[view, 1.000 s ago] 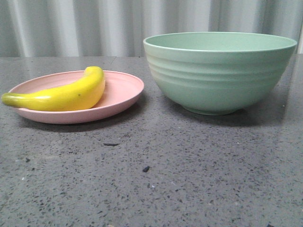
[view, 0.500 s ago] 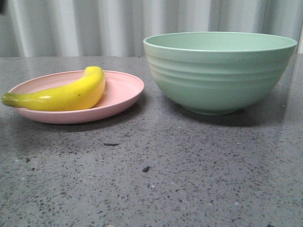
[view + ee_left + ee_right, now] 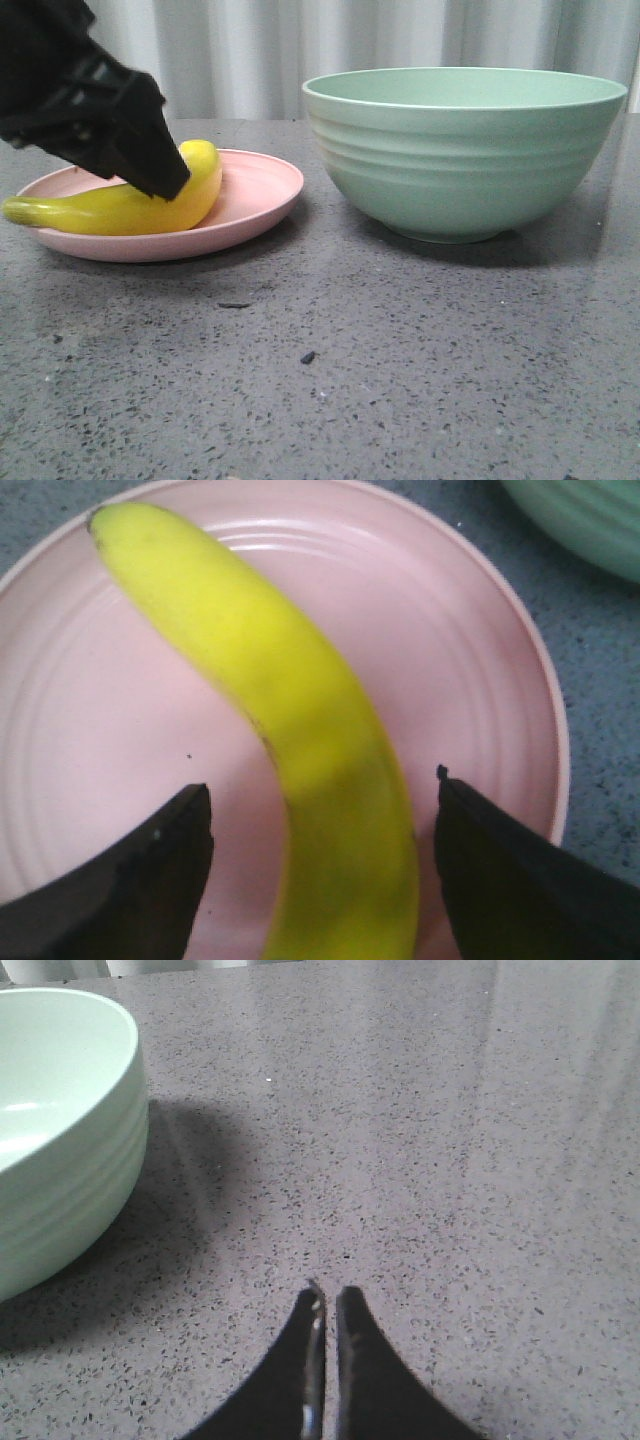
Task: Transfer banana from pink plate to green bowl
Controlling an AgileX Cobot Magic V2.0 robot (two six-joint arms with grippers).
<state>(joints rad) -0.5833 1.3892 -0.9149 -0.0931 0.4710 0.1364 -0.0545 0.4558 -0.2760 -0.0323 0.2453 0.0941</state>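
Note:
The yellow banana (image 3: pixel 120 208) lies on the pink plate (image 3: pixel 255 195) at the left. The green bowl (image 3: pixel 462 150) stands to its right. My left gripper (image 3: pixel 150 165) has come down over the plate and hides the banana's middle in the front view. In the left wrist view the banana (image 3: pixel 280 710) runs between its two black fingers (image 3: pixel 130 880), which stand apart on either side without touching it, over the plate (image 3: pixel 470 690). My right gripper (image 3: pixel 328 1300) is shut and empty above bare table, beside the bowl (image 3: pixel 55 1120); it does not show in the front view.
The grey speckled table (image 3: pixel 400 360) has a few small dark specks (image 3: pixel 308 357) in front of the plate. A pale corrugated wall (image 3: pixel 260 50) stands behind.
My left gripper has entered from the upper left and dropped over the banana on the plate. Banana, plate and bowl have not moved.

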